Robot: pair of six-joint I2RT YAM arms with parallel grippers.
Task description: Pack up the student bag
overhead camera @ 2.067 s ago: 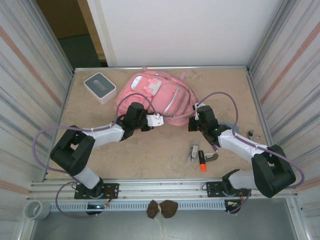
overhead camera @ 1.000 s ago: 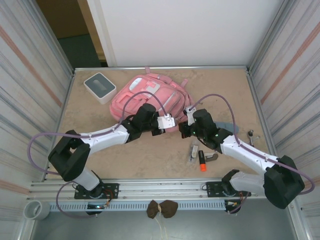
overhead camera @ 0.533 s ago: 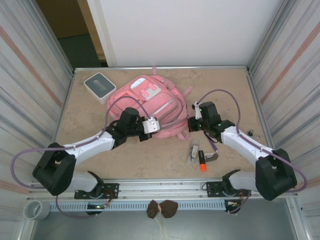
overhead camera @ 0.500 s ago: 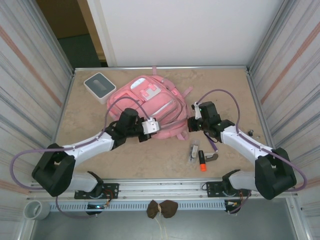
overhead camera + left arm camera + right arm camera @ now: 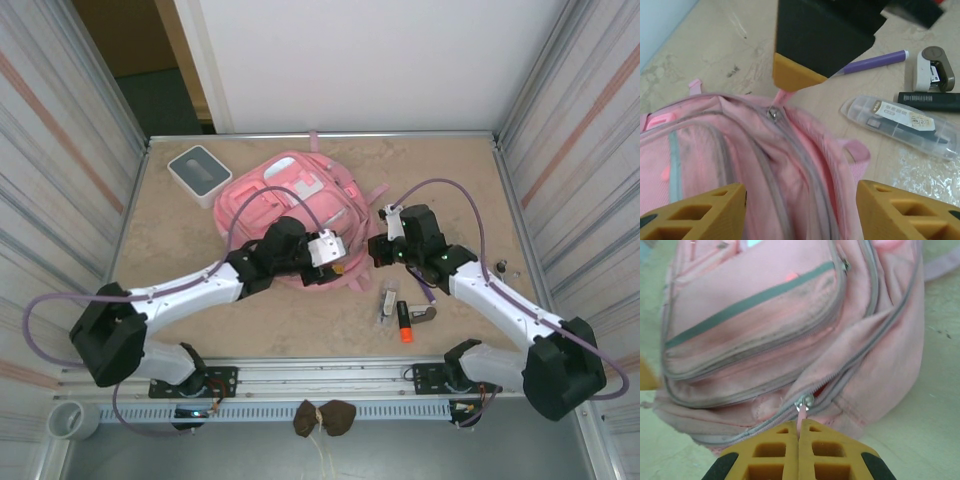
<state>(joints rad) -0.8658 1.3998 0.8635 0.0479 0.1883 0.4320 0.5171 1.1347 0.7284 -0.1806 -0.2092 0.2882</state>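
The student bag (image 5: 280, 200) is a pink backpack lying at the back middle of the table. My right gripper (image 5: 799, 429) is shut on the pink zip pull (image 5: 801, 415) of its main zip, just below the metal slider (image 5: 805, 401); the zip gapes slightly there. In the top view the right gripper (image 5: 375, 250) sits at the bag's near right corner. My left gripper (image 5: 342, 262) is close beside it at the bag's near edge. Its fingers (image 5: 695, 210) stand wide apart, open, over the bag's pink fabric (image 5: 790, 165).
On the table right of the bag lie a clear pencil case (image 5: 900, 122), a black marker (image 5: 930, 101), a purple pen (image 5: 875, 61) and a small stapler (image 5: 935, 75). A grey-and-white square box (image 5: 200, 175) stands at the back left. Light-coloured panels in a metal frame enclose the table.
My left gripper has opened and moved right along the bag's near edge toward the right gripper. The bag has shifted slightly. The right gripper stays shut on the zip pull.
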